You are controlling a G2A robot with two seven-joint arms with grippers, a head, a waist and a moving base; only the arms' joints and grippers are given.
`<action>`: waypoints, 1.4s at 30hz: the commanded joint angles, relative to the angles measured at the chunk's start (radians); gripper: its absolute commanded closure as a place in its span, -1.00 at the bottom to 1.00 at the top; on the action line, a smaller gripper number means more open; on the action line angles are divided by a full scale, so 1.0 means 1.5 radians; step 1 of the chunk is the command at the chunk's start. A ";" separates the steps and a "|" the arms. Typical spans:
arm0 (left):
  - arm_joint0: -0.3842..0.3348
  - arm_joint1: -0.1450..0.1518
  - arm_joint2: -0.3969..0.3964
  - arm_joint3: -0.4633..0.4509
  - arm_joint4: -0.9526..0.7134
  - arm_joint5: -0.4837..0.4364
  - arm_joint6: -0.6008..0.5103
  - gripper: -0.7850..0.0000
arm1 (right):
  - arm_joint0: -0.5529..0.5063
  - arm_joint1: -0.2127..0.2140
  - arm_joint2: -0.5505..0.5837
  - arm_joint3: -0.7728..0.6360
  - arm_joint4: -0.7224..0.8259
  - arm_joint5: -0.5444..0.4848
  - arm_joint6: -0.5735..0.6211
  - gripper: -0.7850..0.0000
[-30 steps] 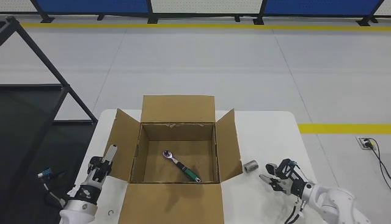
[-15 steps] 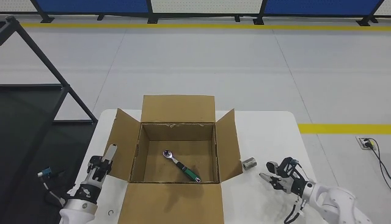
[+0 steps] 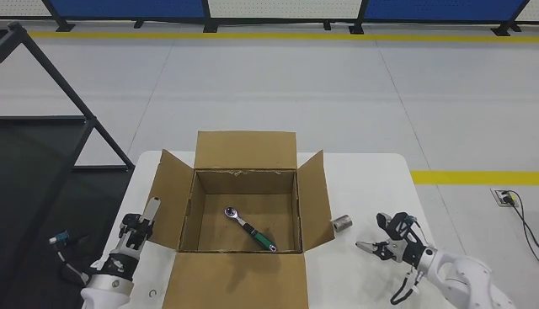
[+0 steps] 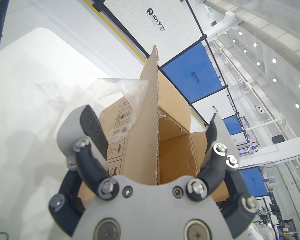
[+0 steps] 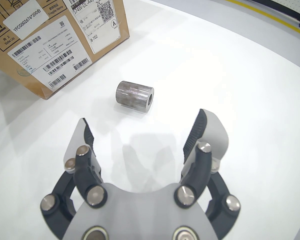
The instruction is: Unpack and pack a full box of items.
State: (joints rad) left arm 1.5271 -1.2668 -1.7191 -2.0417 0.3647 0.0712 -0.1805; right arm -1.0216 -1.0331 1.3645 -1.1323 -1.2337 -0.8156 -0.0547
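Observation:
An open cardboard box (image 3: 245, 267) stands mid-table with its flaps spread. On its floor lies a ratchet wrench (image 3: 249, 227) with a green handle. A short steel cylinder (image 3: 341, 223) (image 5: 135, 96) rests on its side on the white table just right of the box (image 5: 52, 33). My right gripper (image 3: 371, 242) (image 5: 142, 131) is open and empty, a short way to the right of the cylinder, not touching it. My left gripper (image 3: 148, 215) (image 4: 150, 131) is open beside the box's left flap (image 4: 145, 126), which stands between its fingers without contact.
Clear plastic wrap (image 4: 115, 88) lies on the table against the box's left side. A small ring (image 3: 152, 293) sits near the table's front left edge. The white table (image 3: 370, 183) has bare room at the right of the box.
The right gripper has opened wider. The cylinder has rolled slightly left toward the box. The left arm is still.

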 commanded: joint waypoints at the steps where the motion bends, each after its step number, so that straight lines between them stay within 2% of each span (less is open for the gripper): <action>1: 0.001 0.000 -0.001 -0.003 0.000 0.000 0.001 -1.00 | -0.001 0.000 0.003 0.002 0.013 0.005 -0.005 -1.00; 17: 0.011 0.000 -0.022 -0.025 -0.013 -0.004 0.016 -1.00 | -0.003 -0.001 0.006 -0.009 0.021 0.023 -0.008 -1.00; 23: 0.013 0.000 -0.027 -0.026 -0.021 -0.012 0.018 -1.00 | -0.048 0.008 0.036 -0.186 -0.047 0.099 0.001 -1.00; 28: 0.026 0.000 -0.052 -0.034 -0.037 -0.020 0.030 -1.00 | -0.089 0.014 0.068 -0.378 -0.095 0.154 0.074 -1.00; 31: 0.036 0.000 -0.073 -0.037 -0.049 -0.025 0.042 -1.00 | -0.097 0.016 0.075 -0.477 -0.099 0.164 0.127 -1.00; 36: 0.051 -0.001 -0.099 -0.038 -0.071 -0.037 0.051 -1.00 | -0.058 0.014 0.064 -0.573 -0.067 0.173 0.233 -1.00; 42: 0.061 -0.002 -0.104 -0.038 -0.082 -0.051 0.055 -1.00 | 0.042 0.006 -0.003 -0.605 -0.001 0.175 0.351 -1.00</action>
State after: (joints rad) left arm 1.6162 -1.2689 -1.8776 -2.0984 0.2425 -0.0027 -0.0988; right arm -0.9954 -1.0212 1.3859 -2.0414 -1.2562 -0.5511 0.4346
